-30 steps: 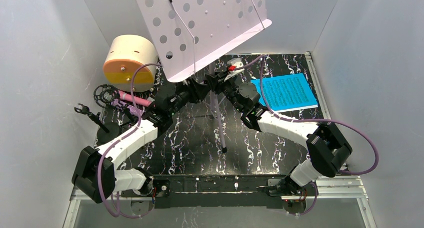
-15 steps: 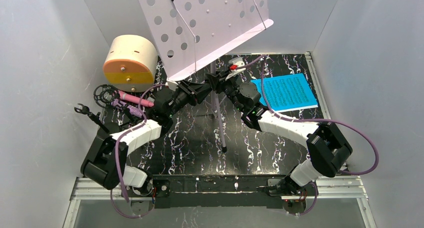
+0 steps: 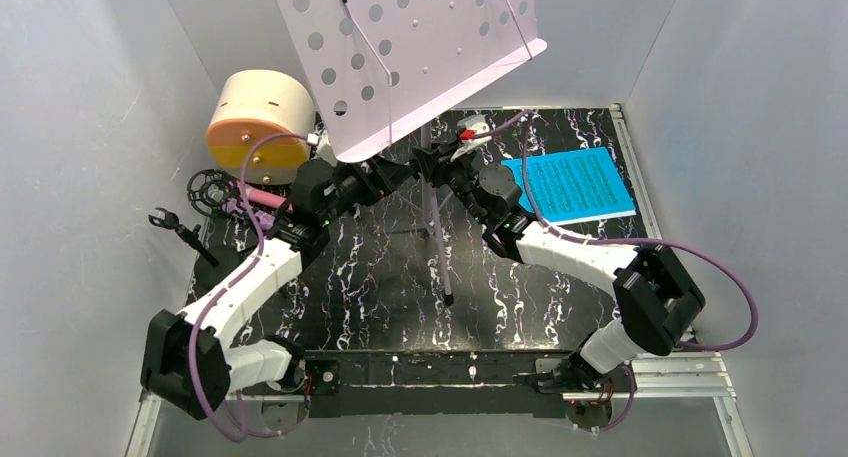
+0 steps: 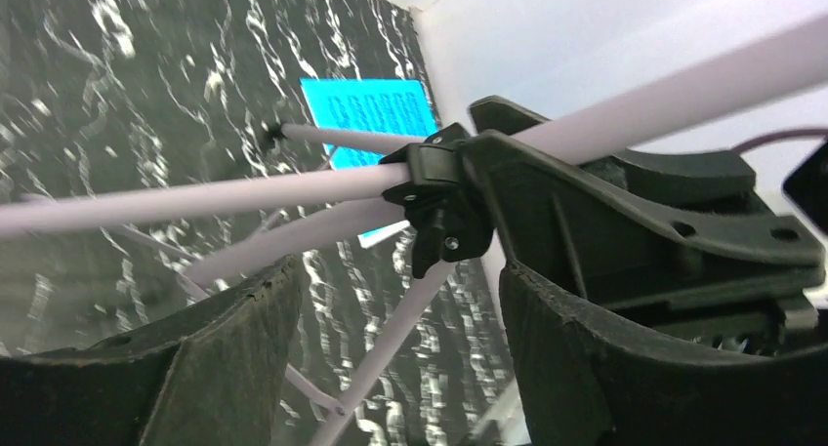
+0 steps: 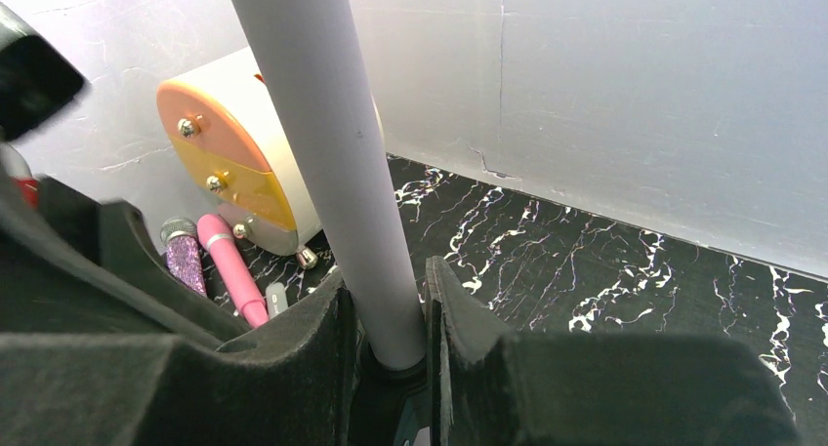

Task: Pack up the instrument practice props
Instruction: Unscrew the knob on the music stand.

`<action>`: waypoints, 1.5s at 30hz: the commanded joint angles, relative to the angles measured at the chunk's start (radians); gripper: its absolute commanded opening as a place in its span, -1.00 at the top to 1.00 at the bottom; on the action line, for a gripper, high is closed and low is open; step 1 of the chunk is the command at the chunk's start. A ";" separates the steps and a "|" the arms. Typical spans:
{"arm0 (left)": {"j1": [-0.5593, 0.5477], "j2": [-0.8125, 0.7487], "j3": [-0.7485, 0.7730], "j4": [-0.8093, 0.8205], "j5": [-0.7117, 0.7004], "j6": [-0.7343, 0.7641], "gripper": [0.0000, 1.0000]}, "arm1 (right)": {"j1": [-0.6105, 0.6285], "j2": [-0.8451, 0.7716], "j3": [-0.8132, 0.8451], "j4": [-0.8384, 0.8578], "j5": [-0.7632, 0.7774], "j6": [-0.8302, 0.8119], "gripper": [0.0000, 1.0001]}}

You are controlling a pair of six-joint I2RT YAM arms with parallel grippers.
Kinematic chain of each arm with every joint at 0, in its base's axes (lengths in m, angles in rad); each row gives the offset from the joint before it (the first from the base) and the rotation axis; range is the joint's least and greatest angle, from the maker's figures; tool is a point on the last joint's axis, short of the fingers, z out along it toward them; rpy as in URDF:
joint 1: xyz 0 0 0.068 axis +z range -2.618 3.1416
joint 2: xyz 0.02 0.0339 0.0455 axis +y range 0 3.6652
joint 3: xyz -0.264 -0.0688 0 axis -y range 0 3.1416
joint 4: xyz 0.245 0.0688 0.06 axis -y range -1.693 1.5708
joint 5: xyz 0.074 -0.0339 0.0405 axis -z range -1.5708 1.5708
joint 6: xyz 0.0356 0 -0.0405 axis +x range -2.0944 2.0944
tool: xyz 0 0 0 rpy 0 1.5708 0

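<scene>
The lilac perforated music stand (image 3: 420, 47) stands upright at the back centre on its pole (image 3: 432, 212). My right gripper (image 3: 428, 167) is shut on the pole (image 5: 332, 153), pads on both sides (image 5: 386, 339). My left gripper (image 3: 398, 177) is open and empty (image 4: 400, 348), just left of the pole's black clamp knob (image 4: 444, 222). The blue and white sheet music (image 3: 570, 185) lies flat at the right. The pink microphone (image 3: 268, 197), purple mic (image 3: 240, 209), black ring mount (image 3: 207, 187) and tripod (image 3: 180, 232) lie at the left.
A cream drum-shaped container with an orange face (image 3: 258, 125) lies on its side at the back left, near the mics (image 5: 232, 270). The stand's thin legs (image 3: 445, 267) spread over the middle of the black marbled table. Grey walls enclose three sides.
My left arm has swung its wrist left and back while its open jaws stay by the pole. The stand's desk has shifted slightly. The right gripper has kept its hold.
</scene>
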 commanded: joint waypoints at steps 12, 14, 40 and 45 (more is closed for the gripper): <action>0.004 0.020 0.041 0.019 0.013 0.066 -0.38 | 0.031 0.016 -0.043 -0.174 -0.059 0.174 0.97; 0.004 0.033 0.041 0.044 0.009 0.031 -0.33 | 0.032 0.016 -0.044 -0.173 -0.059 0.174 0.97; 0.001 0.139 -0.148 0.374 0.039 -0.857 1.00 | 0.031 -0.012 -0.058 -0.168 -0.053 0.199 0.97; 0.000 0.102 -0.143 0.379 0.011 -0.867 0.72 | 0.033 -0.008 -0.050 -0.173 -0.047 0.201 0.97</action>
